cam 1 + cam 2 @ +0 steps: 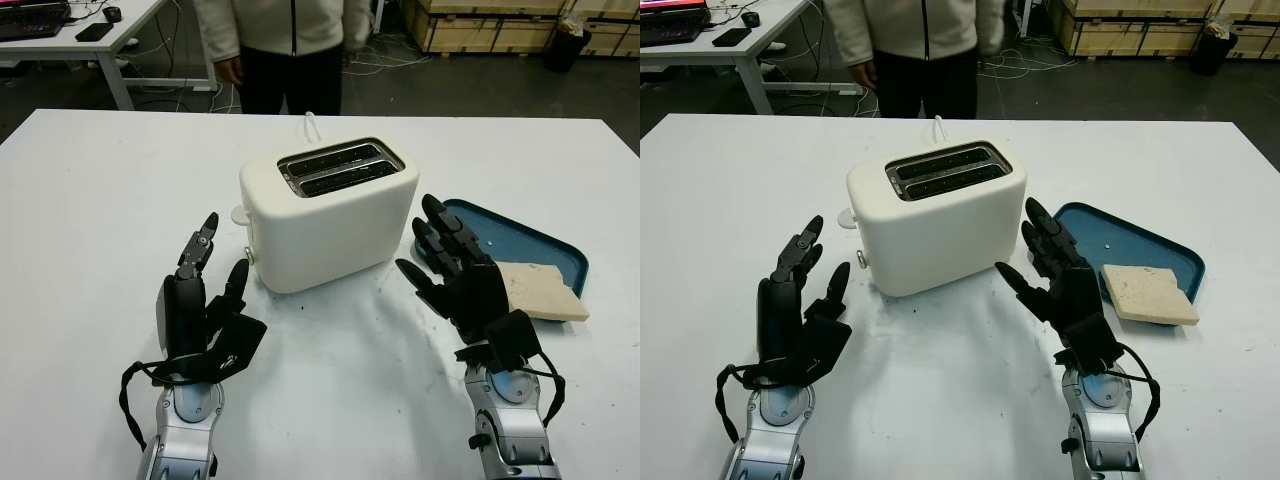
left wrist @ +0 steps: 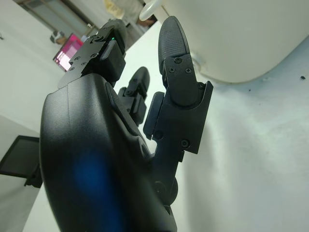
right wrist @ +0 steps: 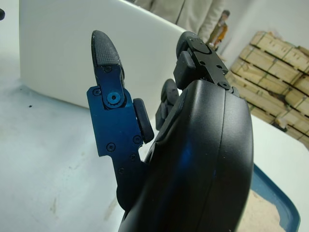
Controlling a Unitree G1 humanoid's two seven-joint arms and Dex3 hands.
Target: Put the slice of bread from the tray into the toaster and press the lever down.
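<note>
While a person (image 1: 285,45) in a pale jacket stands behind the white table (image 1: 90,190), the robot's left hand (image 1: 205,300) hovers open just left of the cream toaster (image 1: 325,215), holding nothing. Both toaster slots (image 1: 335,166) sit empty of bread, and the lever knob (image 1: 248,254) shows on the end facing that hand. Right of the toaster, the right hand (image 1: 455,270) hovers open beside the blue tray (image 1: 530,240), where the slice of bread (image 1: 540,290) lies flat, untouched.
</note>
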